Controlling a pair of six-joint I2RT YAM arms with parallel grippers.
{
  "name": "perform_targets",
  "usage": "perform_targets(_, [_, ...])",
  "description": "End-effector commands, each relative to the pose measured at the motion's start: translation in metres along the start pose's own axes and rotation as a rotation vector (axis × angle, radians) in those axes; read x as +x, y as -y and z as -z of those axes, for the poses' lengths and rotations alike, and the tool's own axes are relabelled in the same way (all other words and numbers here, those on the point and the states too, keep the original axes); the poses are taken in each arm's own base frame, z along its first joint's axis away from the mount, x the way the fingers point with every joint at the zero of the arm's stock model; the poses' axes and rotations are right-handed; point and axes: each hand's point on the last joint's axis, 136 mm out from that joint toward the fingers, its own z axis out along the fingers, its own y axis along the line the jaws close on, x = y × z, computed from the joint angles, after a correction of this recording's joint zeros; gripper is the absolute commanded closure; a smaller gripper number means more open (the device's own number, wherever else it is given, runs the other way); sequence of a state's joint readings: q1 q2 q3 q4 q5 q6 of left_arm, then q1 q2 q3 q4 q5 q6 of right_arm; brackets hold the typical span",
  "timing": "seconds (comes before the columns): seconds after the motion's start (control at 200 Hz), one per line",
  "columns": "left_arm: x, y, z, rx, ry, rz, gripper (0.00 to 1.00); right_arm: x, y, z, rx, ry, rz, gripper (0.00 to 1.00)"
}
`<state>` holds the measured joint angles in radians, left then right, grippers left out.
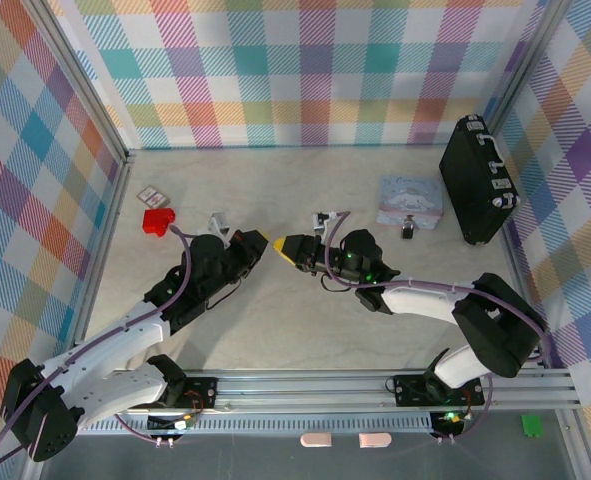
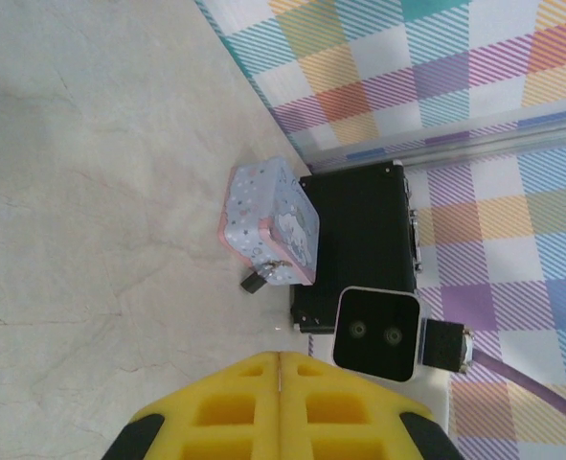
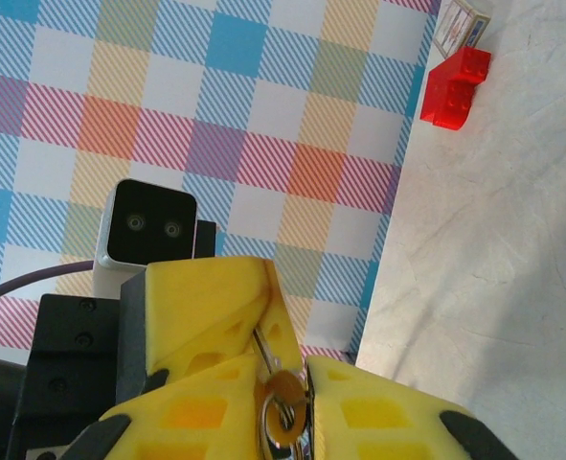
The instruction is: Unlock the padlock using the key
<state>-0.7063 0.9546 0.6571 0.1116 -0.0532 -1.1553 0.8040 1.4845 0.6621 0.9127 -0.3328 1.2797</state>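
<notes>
Because the key has to reach the lock, the right end effector is still part open around it. The left end effector faces it tip to tip, closed and holding the key, probably ready to help re-grip. The padlock lies on the desk against the pale blue tin, well apart from both.

Cannot see the blade of the key, buried between the two grippers. Cannot tell whether the padlock is locked: too small, shackle half behind the tin. Loses the left gripper at the bottom edge. Hides part of the black case behind a camera housing.
</notes>
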Motion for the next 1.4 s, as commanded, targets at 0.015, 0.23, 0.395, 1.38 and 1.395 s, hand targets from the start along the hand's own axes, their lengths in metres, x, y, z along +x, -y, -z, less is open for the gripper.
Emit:
perform_targets(0.015, [0.019, 0.009, -0.001, 0.049, -0.069, -0.028, 0.99, -0.004, -0.032, -0.004, -0.089, -0.006, 0.025, 0.82])
perform_targets(0.23, [0.018, 0.008, -0.001, 0.046, -0.065, -0.031, 0.99, -0.005, -0.031, -0.001, -0.082, 0.007, 0.023, 0.91])
perform_targets(0.395, [0.017, 0.003, 0.001, 0.033, -0.051, -0.038, 0.96, -0.008, -0.026, 0.006, -0.057, 0.030, 0.026, 0.96])
perform_targets(1.38, [0.114, 0.014, -0.203, -0.239, -0.392, -0.666, 0.24, -0.049, -0.100, 0.314, 0.821, 0.530, 0.609, 1.00])
perform_targets(1.395, [0.119, 0.013, -0.208, -0.242, -0.395, -0.673, 0.24, -0.048, -0.103, 0.317, 0.815, 0.540, 0.612, 1.00])
